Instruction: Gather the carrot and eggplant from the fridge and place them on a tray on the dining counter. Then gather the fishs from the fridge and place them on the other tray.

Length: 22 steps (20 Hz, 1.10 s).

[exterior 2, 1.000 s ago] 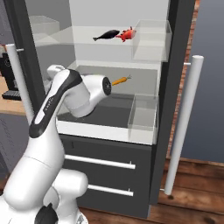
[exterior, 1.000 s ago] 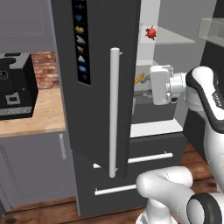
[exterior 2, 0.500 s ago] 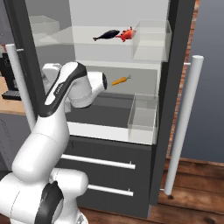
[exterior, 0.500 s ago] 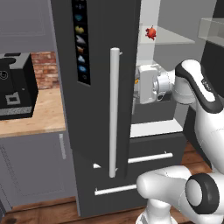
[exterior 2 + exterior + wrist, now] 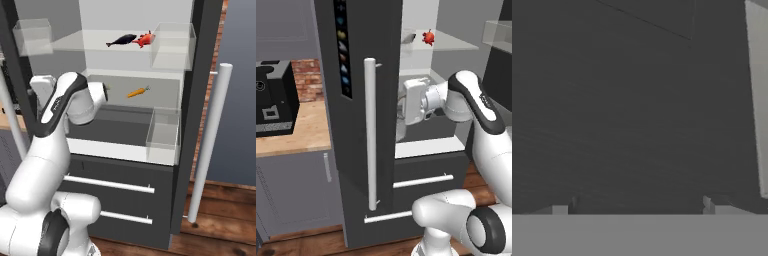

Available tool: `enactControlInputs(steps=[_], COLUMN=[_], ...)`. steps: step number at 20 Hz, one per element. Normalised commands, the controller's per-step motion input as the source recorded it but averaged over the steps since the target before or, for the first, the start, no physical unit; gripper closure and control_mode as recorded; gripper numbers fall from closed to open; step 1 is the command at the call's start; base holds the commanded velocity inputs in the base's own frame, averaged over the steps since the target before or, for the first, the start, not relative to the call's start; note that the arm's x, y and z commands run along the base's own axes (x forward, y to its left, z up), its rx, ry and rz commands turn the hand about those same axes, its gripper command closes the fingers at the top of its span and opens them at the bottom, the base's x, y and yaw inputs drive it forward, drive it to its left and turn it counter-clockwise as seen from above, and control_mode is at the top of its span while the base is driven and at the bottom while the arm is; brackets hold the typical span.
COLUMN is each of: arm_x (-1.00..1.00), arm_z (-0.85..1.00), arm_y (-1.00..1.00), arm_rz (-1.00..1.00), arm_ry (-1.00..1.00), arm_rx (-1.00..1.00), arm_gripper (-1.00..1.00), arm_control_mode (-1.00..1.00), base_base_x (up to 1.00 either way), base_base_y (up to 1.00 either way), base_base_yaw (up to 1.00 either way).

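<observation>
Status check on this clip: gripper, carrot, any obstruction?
Gripper open, empty, inside dark grey fridge. Small orange carrot on middle shelf, untouched. No obstruction seen.

Carrot on fridge middle shelf, fish above.

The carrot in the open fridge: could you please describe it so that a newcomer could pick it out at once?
Look into the open fridge and find its middle shelf, below the shelf with the dark fish and a red item. The carrot lies there toward the back, right of the robot's arm. It is small, orange and tapered, the one orange thing inside.
</observation>
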Motion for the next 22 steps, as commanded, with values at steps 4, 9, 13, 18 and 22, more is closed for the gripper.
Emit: enactControlInputs(steps=[4, 9, 13, 18, 22], arm_x=[-0.61, -0.44, -0.1, 0.04, 0.16], arm_z=[-0.01, 0.0, 0.0, 0.0, 0.0], arm_y=[0.59, 0.62, 0.74, 0.52, 0.52], arm_rz=[0.08, 0.06, 0.04, 0.04, 0.07], arm_ry=[-0.01, 0.0, 0.0, 0.0, 0.0], arm_rx=[0.0, 0.0, 0.0, 0.03, 0.05], arm_gripper=[-1.0, -1.0, -1.0, -1.0, -1.0], arm_control_mode=[-1.0, -1.0, -1.0, -1.0, -1.0], base_base_x=[0.0, 0.0, 0.0, 0.0, 0.0], base_base_y=[0.0, 0.0, 0.0, 0.0, 0.0], base_base_yaw=[0.0, 0.0, 0.0, 0.0, 0.0])
